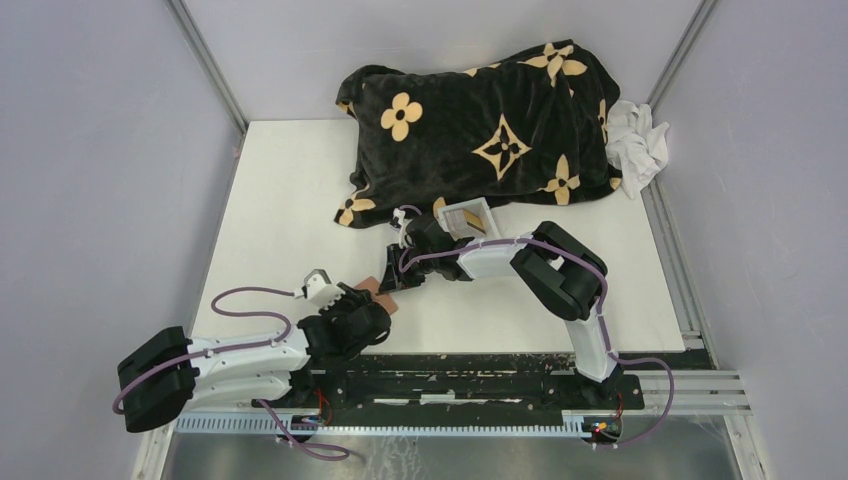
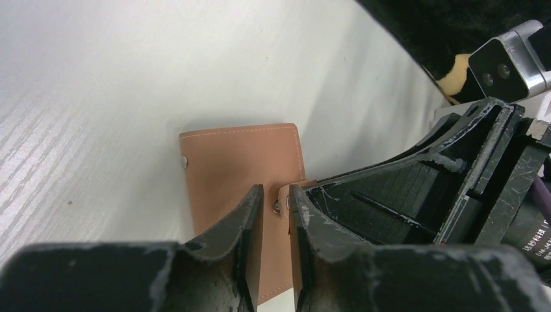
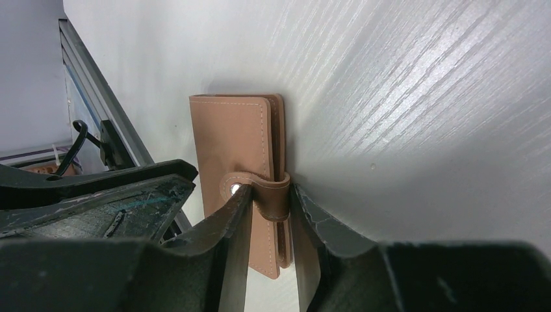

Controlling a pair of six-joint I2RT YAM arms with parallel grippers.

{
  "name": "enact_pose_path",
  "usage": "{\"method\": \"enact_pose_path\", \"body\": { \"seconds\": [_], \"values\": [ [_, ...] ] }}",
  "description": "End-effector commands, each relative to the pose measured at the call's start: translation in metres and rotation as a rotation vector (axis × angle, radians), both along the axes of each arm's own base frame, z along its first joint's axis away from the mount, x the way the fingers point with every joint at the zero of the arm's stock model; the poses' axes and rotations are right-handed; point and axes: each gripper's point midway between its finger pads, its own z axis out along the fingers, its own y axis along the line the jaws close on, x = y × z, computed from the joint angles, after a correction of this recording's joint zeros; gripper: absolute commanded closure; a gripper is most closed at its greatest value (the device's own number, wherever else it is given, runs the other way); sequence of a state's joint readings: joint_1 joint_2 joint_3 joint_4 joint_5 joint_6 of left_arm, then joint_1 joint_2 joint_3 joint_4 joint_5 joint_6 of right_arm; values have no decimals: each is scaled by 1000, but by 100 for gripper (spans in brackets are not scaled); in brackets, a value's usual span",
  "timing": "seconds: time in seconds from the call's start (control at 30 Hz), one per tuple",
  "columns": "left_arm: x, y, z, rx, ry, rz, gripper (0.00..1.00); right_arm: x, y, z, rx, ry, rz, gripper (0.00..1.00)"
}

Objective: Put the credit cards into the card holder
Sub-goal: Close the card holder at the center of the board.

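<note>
The brown leather card holder point(image 1: 381, 291) lies flat on the white table, folded, between my two grippers. My right gripper point(image 3: 268, 214) is shut on its spine edge, over the strap point(image 3: 273, 195) that wraps round to a snap. In the top view it point(image 1: 405, 268) reaches in from the right. My left gripper point(image 2: 276, 218) is drawn nearly closed on the strap's snap tab point(image 2: 281, 203), which lies against one finger, in front of the holder's face point(image 2: 230, 169). In the top view it point(image 1: 362, 297) reaches in from the left. I cannot make out any credit cards.
A clear plastic tray point(image 1: 468, 218) with something tan in it lies by the right wrist. A black blanket with cream flowers point(image 1: 480, 120) is heaped at the back, with a white cloth point(image 1: 640, 140) at its right. Metal rails run along the table's sides.
</note>
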State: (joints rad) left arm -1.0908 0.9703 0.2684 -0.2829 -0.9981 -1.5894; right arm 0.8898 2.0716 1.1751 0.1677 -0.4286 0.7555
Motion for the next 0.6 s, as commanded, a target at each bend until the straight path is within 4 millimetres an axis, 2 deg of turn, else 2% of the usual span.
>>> {"method": "enact_pose_path", "body": {
  "seconds": [0.0,0.3,0.57],
  "values": [
    [2,10,7,10,-38,49,72,-13,-26,-48,-165,49,-7,66],
    [-16,23,-20,-30,47,57,73,-12,-24,-40,-155,31,4,66],
    [-17,24,-26,-29,50,57,75,-12,-19,-34,-135,32,25,62]
  ]
}}
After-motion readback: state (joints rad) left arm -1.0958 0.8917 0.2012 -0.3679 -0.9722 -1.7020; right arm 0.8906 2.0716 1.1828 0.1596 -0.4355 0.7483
